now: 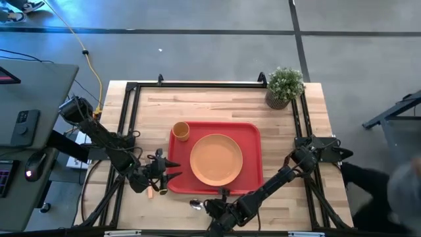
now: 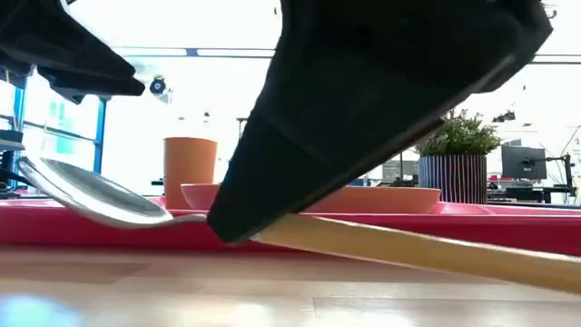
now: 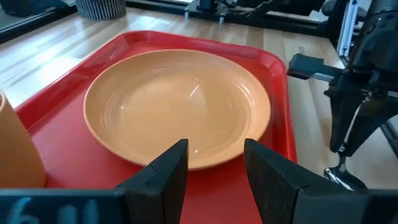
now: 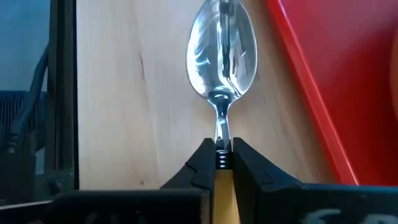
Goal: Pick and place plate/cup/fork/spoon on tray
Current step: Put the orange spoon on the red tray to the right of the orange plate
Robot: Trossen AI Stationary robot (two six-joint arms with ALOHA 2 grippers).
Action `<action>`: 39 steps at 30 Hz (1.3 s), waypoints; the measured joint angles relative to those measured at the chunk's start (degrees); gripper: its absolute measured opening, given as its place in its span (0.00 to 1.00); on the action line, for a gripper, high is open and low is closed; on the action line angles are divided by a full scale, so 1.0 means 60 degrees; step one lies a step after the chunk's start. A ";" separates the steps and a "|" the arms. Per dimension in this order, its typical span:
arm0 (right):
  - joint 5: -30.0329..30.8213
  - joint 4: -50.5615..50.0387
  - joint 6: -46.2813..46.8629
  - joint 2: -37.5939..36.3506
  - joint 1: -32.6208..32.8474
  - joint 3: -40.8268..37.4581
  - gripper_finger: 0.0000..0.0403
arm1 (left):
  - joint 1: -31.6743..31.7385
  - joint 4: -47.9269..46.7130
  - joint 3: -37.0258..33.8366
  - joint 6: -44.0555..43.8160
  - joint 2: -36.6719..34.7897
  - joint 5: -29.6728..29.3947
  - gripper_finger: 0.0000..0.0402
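Note:
The red tray (image 1: 253, 131) lies mid-table. The orange plate (image 1: 216, 159) rests flat on it, and the cup (image 1: 181, 131) stands upright in its far left corner. My right gripper (image 1: 210, 206) is at the table's near edge, just before the tray, shut on the spoon (image 4: 222, 56). The spoon's silver bowl (image 1: 195, 205) points toward the table's left. My left gripper (image 3: 214, 168) is open and empty at the tray's left rim, facing the plate (image 3: 177, 106). A small orange piece (image 1: 150, 192) shows under the left arm; I cannot tell whether it is the fork. My right gripper pinches the spoon between its two fingers where the silver neck meets the tan handle (image 4: 221, 160). The fingers slant down toward the table's left and lie along the spoon. The bowl end (image 2: 91, 195) is raised off the table. The handle (image 2: 408, 250) slopes down behind it and runs out of view.
A potted plant (image 1: 284, 87) stands at the table's far right corner. A dark frame (image 1: 197, 84) runs around the table's edges. Bare wood lies between the tray and the far edge. A desk with devices (image 1: 26, 112) stands left of the table.

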 joint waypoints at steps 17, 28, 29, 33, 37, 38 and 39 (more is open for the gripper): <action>0.2888 -0.1294 0.0319 -0.1466 0.0679 -0.0566 0.04 | -0.0096 0.0881 0.0526 0.1038 -0.0051 0.0841 0.36; 0.5939 -0.1745 0.6221 -0.4218 0.1565 -0.4858 0.04 | -0.0227 0.0865 0.0539 0.0841 -0.0051 0.0371 0.36; 0.6144 -0.1812 0.6845 -0.4486 0.1561 -0.5249 0.04 | -0.0229 0.0865 0.0539 0.0837 -0.0047 0.0351 0.36; 0.6354 -0.2242 0.9167 -0.5369 0.1087 -0.6611 0.04 | -0.0226 0.0858 0.0539 0.0835 -0.0044 0.0226 0.36; 0.5282 -0.2280 1.0662 -0.5663 0.0123 -0.7628 0.04 | -0.0226 0.0851 0.0539 0.0828 -0.0044 0.0211 0.36; 0.4770 -0.2269 1.0961 -0.5655 -0.0117 -0.7815 0.04 | -0.0226 0.0810 0.0539 0.0765 -0.0044 0.0211 0.36; 0.4326 -0.2254 1.1296 -0.5639 -0.0329 -0.7996 0.04 | -0.0226 0.0727 0.0539 0.0684 -0.0044 0.0211 0.36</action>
